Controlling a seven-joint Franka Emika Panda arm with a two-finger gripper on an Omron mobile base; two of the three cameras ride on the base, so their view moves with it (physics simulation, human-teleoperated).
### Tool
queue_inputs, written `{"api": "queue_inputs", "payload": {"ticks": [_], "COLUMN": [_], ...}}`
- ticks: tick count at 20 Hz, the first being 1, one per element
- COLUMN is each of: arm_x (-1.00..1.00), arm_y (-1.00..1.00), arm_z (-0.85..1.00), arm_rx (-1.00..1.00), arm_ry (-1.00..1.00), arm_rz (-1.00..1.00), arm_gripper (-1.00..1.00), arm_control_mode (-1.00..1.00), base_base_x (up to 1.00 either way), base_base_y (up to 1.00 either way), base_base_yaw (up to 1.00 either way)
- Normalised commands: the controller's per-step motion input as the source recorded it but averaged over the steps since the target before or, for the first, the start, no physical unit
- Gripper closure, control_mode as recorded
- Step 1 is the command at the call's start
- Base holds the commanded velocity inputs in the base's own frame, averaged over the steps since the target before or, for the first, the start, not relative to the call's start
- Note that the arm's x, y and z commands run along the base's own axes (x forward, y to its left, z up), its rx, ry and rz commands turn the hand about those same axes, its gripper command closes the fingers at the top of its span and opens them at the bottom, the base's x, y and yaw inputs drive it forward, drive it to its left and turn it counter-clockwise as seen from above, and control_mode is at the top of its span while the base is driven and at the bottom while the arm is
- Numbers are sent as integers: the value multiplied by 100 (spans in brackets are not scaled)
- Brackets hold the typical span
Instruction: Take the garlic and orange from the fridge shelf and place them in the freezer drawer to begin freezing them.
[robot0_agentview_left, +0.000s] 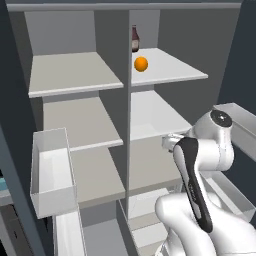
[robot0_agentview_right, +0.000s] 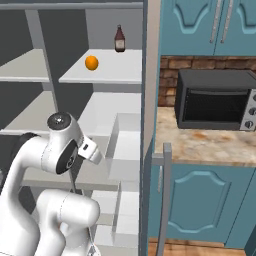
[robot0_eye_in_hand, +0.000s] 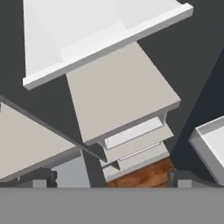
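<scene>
The orange (robot0_agentview_left: 141, 64) (robot0_agentview_right: 91, 63) rests near the front left of the top off-white fridge shelf (robot0_agentview_left: 172, 70) (robot0_agentview_right: 112, 75), in the narrower column. A dark brown bottle (robot0_agentview_left: 135, 39) (robot0_agentview_right: 119, 39) stands behind it. The garlic is out of view. My arm is folded low in front of the fridge, with its hand (robot0_agentview_left: 170, 142) (robot0_agentview_right: 92, 151) well below the orange. In the hand view my gripper (robot0_eye_in_hand: 111, 179) is open with nothing between its fingertips (robot0_eye_in_hand: 41, 177), and it looks down over the lower shelves. A grey box low in the wider column looks like the freezer drawer (robot0_agentview_left: 102, 235).
Clear door bins hang at the left (robot0_agentview_left: 50, 170) and at the right (robot0_agentview_left: 240, 125). Small white drawers (robot0_agentview_left: 147, 220) sit under the narrow column. Right of the fridge, a black toaster oven stands on a stone counter (robot0_agentview_right: 210, 145) above blue cabinets.
</scene>
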Motion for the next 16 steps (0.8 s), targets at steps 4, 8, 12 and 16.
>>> {"api": "queue_inputs", "payload": {"ticks": [4,8,12,16], "arm_x": [19,12,19,15], "arm_y": [0,0,0,0], "arm_z": [82,75,81,94], "arm_rx": [0,0,0,-4], "arm_ry": [-15,-11,-18,-20], "arm_rz": [-11,-7,-8,-8], "arm_gripper": [-100,-100,-100,-100], "arm_control_mode": [-100,-100,-100,-100], "base_base_x": [0,0,0,0], "base_base_y": [0,0,0,0], "base_base_yaw": [0,0,0,0]}}
